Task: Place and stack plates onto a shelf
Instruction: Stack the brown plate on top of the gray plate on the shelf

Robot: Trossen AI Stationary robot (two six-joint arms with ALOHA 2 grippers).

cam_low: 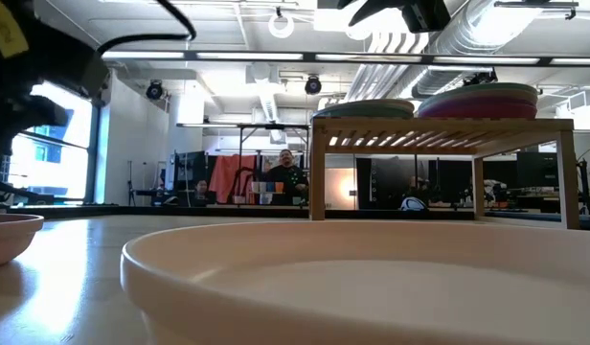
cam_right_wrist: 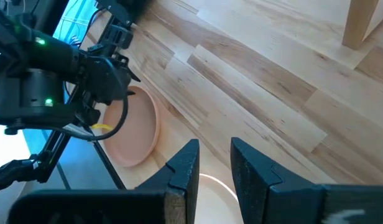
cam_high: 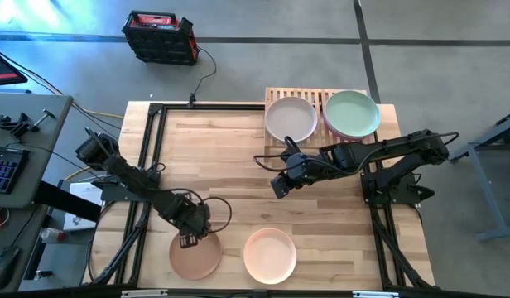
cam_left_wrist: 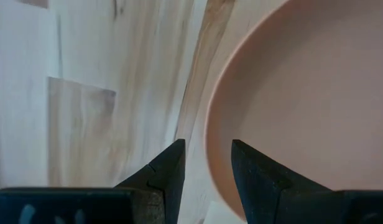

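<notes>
A tan-pink plate lies flat on the tabletop near the front edge, and a beige plate lies to its right. My left gripper points down over the tan-pink plate's far rim. It is open, one finger outside the rim and one over the plate's inside; no touch shows. The slatted wooden shelf stands at the far right. It carries a pale pink plate and a stack topped by a green plate. My right gripper hangs open above mid-table with nothing between its fingers.
A black frame runs along the table's left side and far edge. Bare wood lies between the shelf and the two front plates. In the low view the shelf's legs stand on the table, with the room and people beyond.
</notes>
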